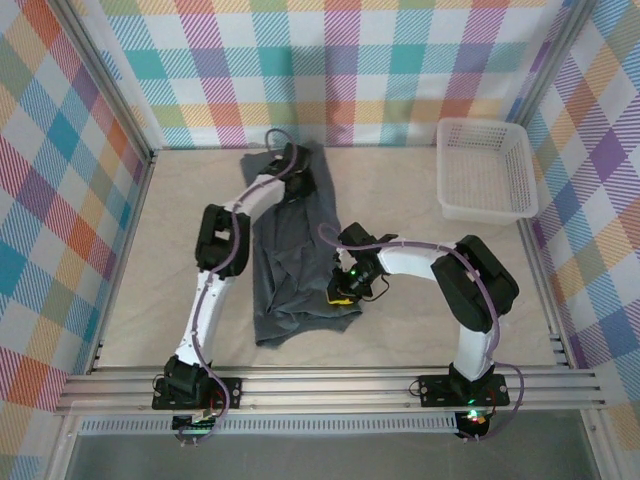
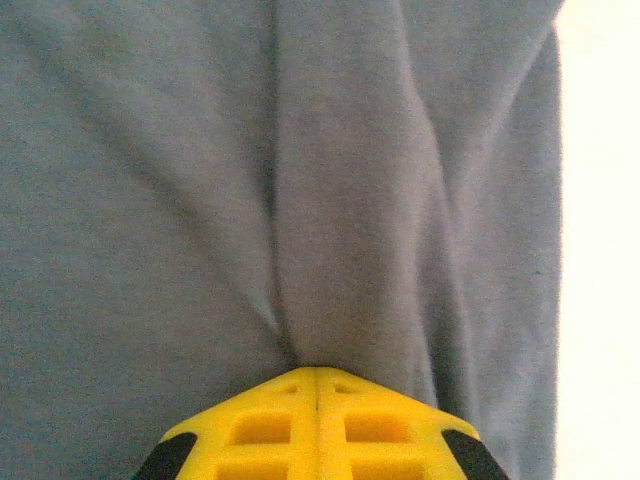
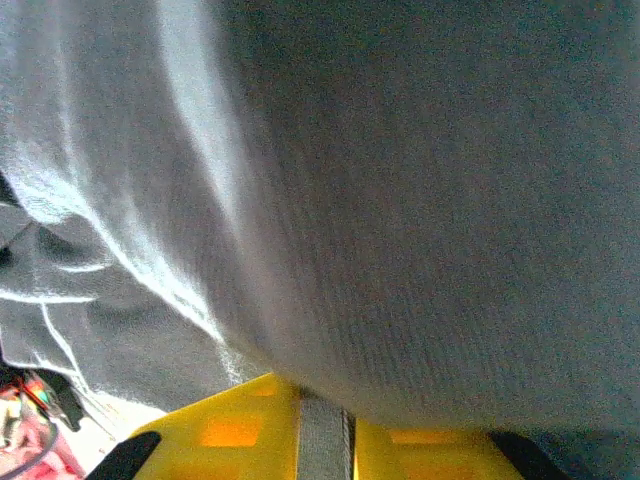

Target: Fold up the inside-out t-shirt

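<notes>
Your inventory, one moment:

1. T-shirt (image 1: 295,270): dark grey, lying on the table (image 1: 150,300) as a long, rumpled strip. It runs from the far edge, near the checked back wall, toward you and ends in a wider, creased patch short of the near rail. It sits between the two arms, nearer the left one.

2. Left gripper (image 1: 296,183): at the far end of the t-shirt, pressed onto the cloth. In your left wrist view the yellow fingers (image 2: 270,430) meet tip to tip, and several pleats of cloth run together right at the tips, so they are clamped on a fold of the t-shirt.

3. Right gripper (image 1: 343,292): at the right edge of the t-shirt, toward its near end. In your right wrist view cloth drapes over the fingers (image 3: 230,430) and a grey strip of it fills the narrow gap between them. You cannot tell whether they press it or merely flank it.

4. Basket (image 1: 490,212): white plastic, far right corner, well apart from the t-shirt.
</notes>
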`<state>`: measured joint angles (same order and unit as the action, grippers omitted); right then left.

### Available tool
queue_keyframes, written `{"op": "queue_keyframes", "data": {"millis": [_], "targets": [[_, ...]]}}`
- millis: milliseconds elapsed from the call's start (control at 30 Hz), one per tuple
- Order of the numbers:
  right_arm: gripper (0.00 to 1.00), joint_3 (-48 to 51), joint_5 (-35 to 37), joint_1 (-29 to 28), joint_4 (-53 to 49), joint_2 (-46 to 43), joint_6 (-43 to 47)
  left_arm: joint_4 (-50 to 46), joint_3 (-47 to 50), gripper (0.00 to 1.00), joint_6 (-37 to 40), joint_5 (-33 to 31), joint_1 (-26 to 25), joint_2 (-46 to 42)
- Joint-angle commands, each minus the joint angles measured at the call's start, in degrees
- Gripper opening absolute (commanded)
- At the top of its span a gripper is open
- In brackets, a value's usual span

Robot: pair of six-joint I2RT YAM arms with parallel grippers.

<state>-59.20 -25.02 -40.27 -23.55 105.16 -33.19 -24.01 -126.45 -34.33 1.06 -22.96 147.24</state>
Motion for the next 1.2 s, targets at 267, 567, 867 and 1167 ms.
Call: {"op": "queue_keyframes", "data": {"millis": [267, 567, 867, 1167], "targets": [[0.33, 3.64, 8.95, -0.38, 2.77, -16.17, -5.86, 4.88, 12.57, 0.29, -1.68, 3.04, 2.33, -18.24], [0.51, 12.86, 10.12, 4.39, 5.85, -20.25, -9.16, 10.11, 54.82, 0.39, -2.06, 8.05, 10.39, -54.07], [0.54, 7.49, 2.47, 4.23, 11.52, -8.19, -5.92, 4.64, 77.82, 0.47, 0.92, 8.26, 10.39, -74.73], [0.00, 9.17, 0.58, 4.06, 11.59, -9.68, -7.88, -2.86, 89.62, 0.60, -3.66, 15.82, 10.57, -80.64]]}}
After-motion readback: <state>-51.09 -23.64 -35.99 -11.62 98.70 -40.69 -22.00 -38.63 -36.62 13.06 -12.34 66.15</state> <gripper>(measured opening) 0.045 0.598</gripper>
